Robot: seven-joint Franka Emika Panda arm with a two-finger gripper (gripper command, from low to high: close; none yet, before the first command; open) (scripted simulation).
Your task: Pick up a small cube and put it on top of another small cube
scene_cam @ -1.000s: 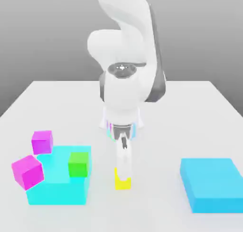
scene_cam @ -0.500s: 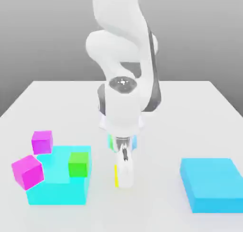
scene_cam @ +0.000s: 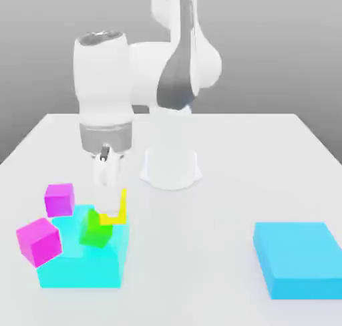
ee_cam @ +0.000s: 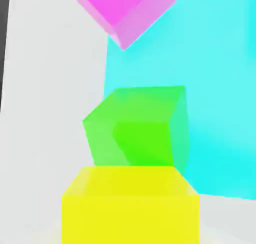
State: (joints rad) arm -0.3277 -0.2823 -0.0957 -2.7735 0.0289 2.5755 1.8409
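One gripper [scene_cam: 111, 208] clenched on yellow cube [scene_cam: 115, 211] | looks light, rigid, smooth-sided | flat opposite faces suit pinching | green cube [scene_cam: 95, 231] just beneath, tilted

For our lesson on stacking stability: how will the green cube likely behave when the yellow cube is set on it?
The green cube sits tilted on the cyan block, so it may rock or shift. Its flat faces suggest sliding, not rolling. The yellow cube could slip off.

Reaching down at the exterior view's left, wrist vertical, end effector [scene_cam: 111, 208] clamped on the yellow cube [scene_cam: 117, 212]
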